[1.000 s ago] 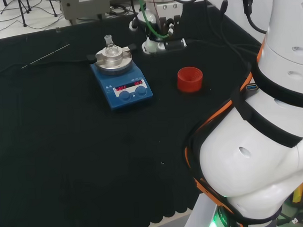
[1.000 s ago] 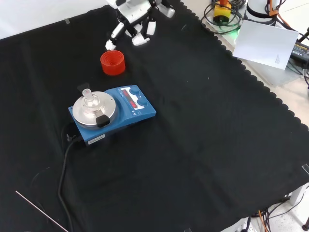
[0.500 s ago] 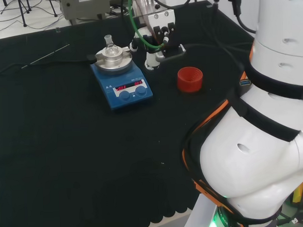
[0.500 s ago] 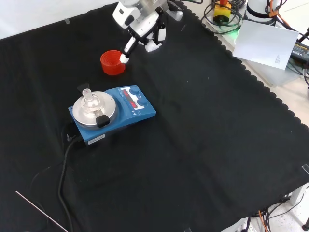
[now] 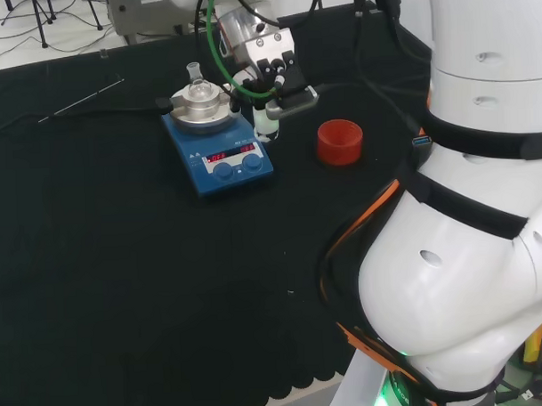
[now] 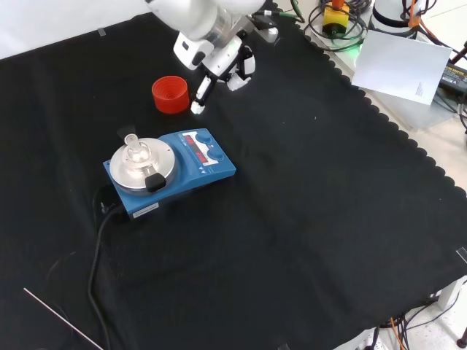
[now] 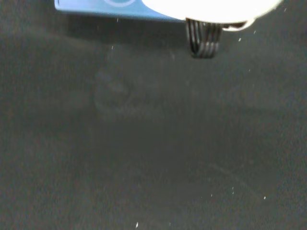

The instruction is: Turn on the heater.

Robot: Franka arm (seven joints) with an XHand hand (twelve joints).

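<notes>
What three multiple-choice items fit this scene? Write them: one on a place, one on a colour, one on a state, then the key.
1. In the head view, where does the red ribbed ring stand relative to the heater?
A. To its left
B. To its right
C. On top of it

2. What colour is the heater's body?
A. Blue
B. Green
C. Yellow

3. How is the heater's display?
A. Dark
B. Lit in red
C. Covered by a cloth

Key: 1 B, since the ring stands on the cloth to the right of the heater, apart from it. 2 A, since the housing under the silver plate is blue. 3 B, since red figures glow above the knobs.
</notes>
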